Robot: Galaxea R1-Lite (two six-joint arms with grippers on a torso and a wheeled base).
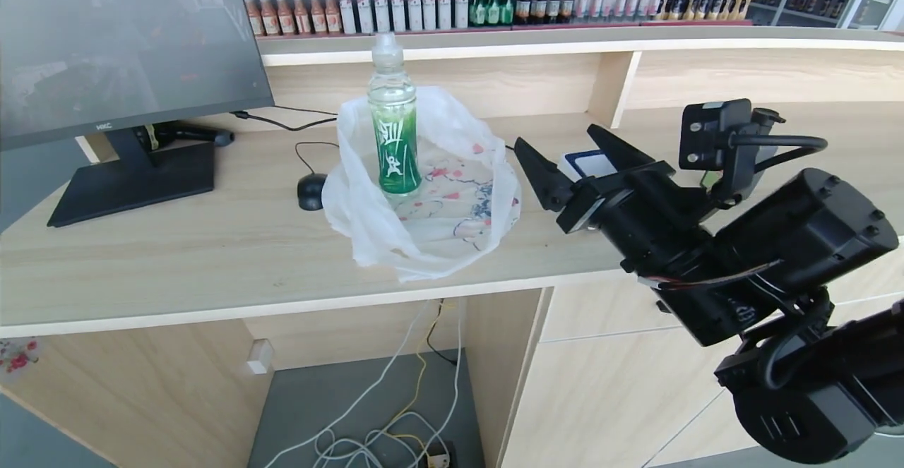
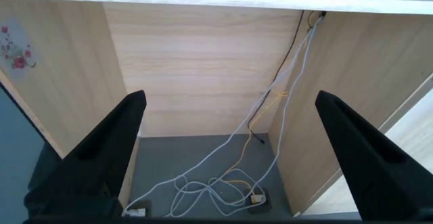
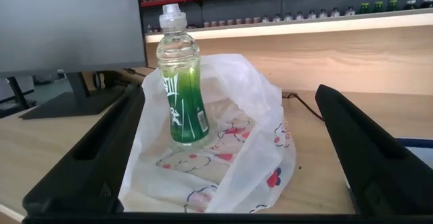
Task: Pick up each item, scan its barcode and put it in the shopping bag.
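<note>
The bottle (image 1: 393, 129) is standing upright inside the bag (image 1: 431, 231), which is lying open on the counter (image 1: 212, 256) beside the mouse (image 1: 311, 191). The right gripper (image 1: 556, 136) is hovering just to the right of the bag, its fingers spread and holding nothing. The left gripper (image 2: 230, 99) is hanging in front of the counter, fingers spread wide and empty, facing the cables (image 2: 216, 183) on the floor.

The head camera is looking down over the worktop (image 1: 176, 256). The right wrist camera is sharing its shopping bag (image 3: 264, 116), closer. The left is facing underneath.
</note>
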